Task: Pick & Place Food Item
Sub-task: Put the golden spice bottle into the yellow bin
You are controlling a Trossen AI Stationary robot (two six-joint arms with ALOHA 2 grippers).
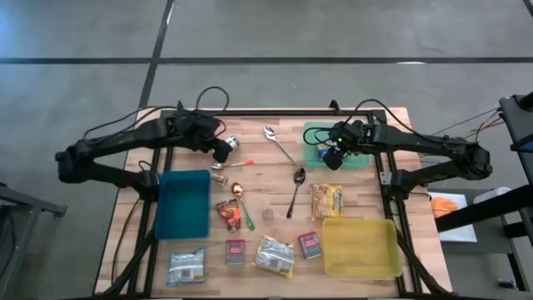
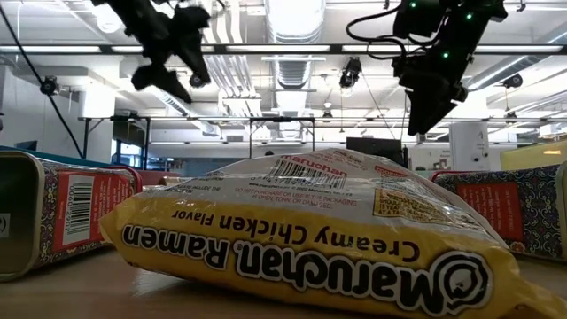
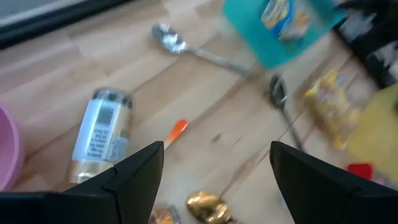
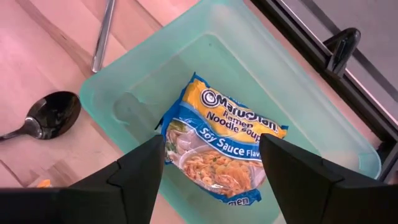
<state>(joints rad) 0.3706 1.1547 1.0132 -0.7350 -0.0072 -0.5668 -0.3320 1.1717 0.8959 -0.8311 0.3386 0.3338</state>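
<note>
Wooden surface (image 1: 258, 179) cluttered with packets, tins, spoons. Soy sauce ramen packet (image 4: 221, 149) lies inside teal bin (image 4: 311, 118); right end effector (image 4: 211, 180) released, hovering above it. Left end effector (image 3: 214, 177) released, empty, over small can (image 3: 99, 134).

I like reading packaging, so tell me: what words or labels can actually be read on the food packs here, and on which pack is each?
"Maruchan Ramen Creamy Chicken Flavor": yellow ramen packet, printed upside down in the low view.
"Maruchan Ramen Noodle Soup, Soy Sauce Flavor": blue ramen packet lying in the teal bin.
Barcodes on the yellow packet, the red tin and the fallen can: digits too small to read.
Packs in the high view: too small to read.
</note>
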